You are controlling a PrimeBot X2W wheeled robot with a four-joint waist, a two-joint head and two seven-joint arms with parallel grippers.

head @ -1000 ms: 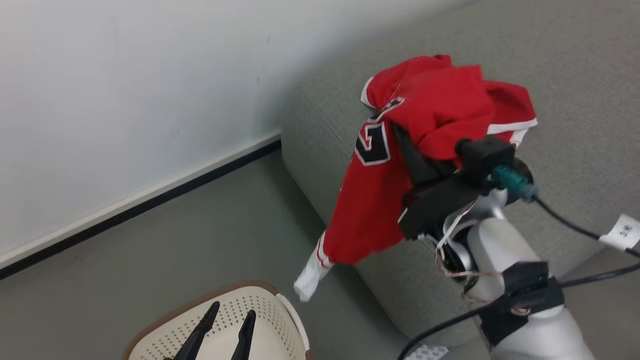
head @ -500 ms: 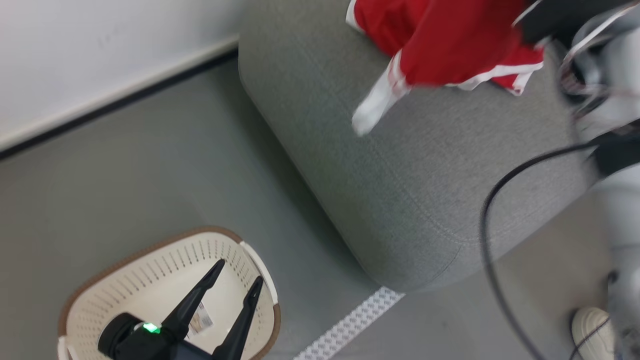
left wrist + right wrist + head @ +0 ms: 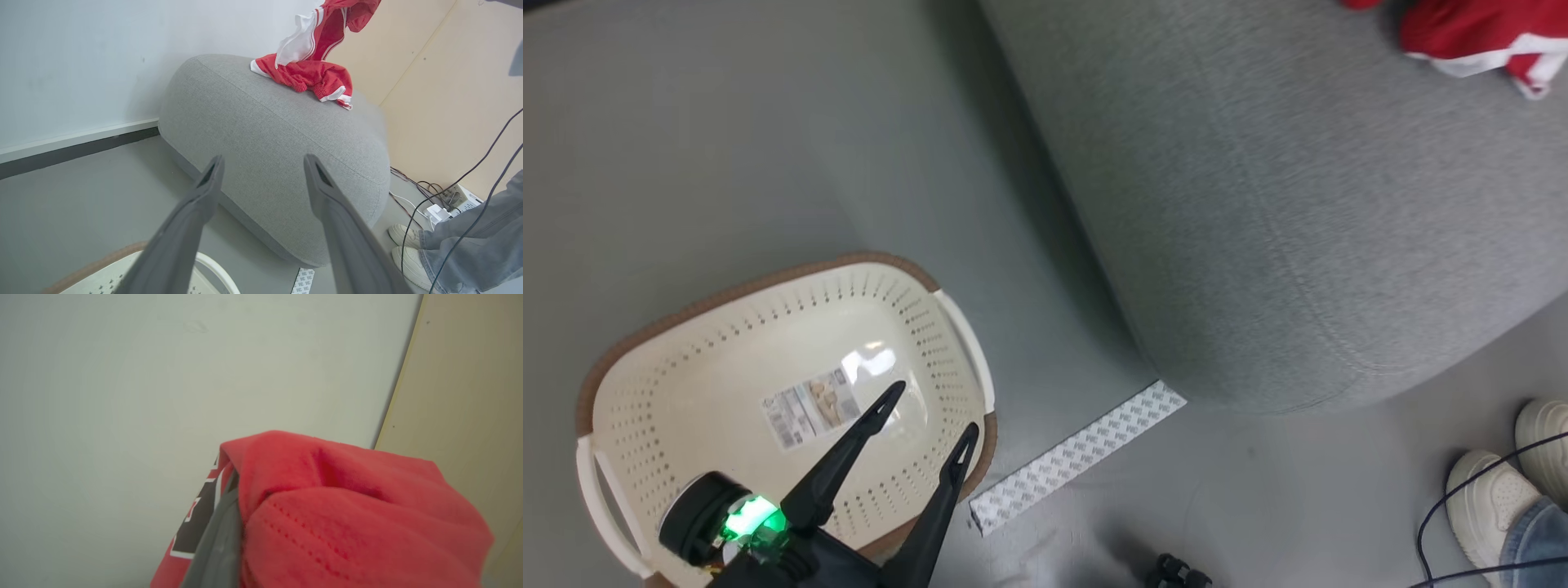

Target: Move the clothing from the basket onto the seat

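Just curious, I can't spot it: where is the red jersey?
In the left wrist view the red jersey lies partly on the far end of the grey seat, its upper part raised.

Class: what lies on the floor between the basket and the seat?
In the head view, a white patterned strip lies on grey floor between basket and seat; otherwise bare.

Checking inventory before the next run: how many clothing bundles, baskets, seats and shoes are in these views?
red clothing: 1
basket: 1
seat: 1
white shoes: 2
Total: 5
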